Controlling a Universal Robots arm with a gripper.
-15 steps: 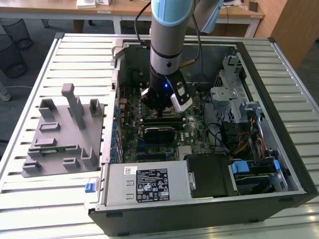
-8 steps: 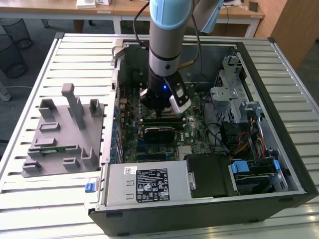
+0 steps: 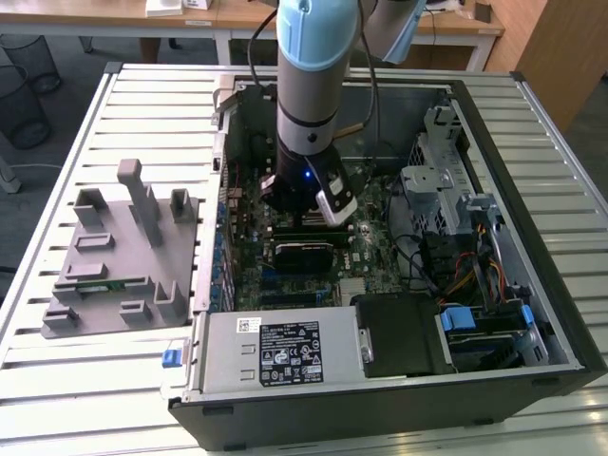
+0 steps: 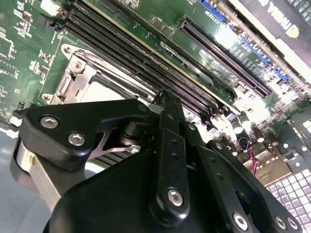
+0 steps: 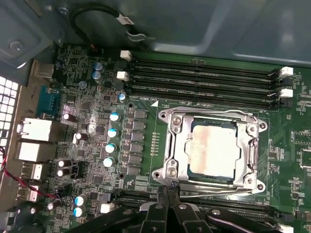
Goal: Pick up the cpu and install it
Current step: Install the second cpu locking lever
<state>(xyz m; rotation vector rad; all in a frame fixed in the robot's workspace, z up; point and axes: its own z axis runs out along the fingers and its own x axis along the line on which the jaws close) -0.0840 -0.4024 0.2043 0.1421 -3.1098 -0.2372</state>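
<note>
the cpu (image 5: 212, 150) already sits in the motherboard socket (image 5: 171, 145); the tool (image 5: 167, 206) hangs just beside it, fingers pinched together, empty. install step: latching likely remains.

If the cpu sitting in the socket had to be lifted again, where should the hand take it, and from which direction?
Probably by two opposite edges of the cpu, coming straight down from above. It lies flat inside the metal socket frame, which hems in its sides, so only its shiny top is openly exposed. The hand sits just beside the frame.
</note>
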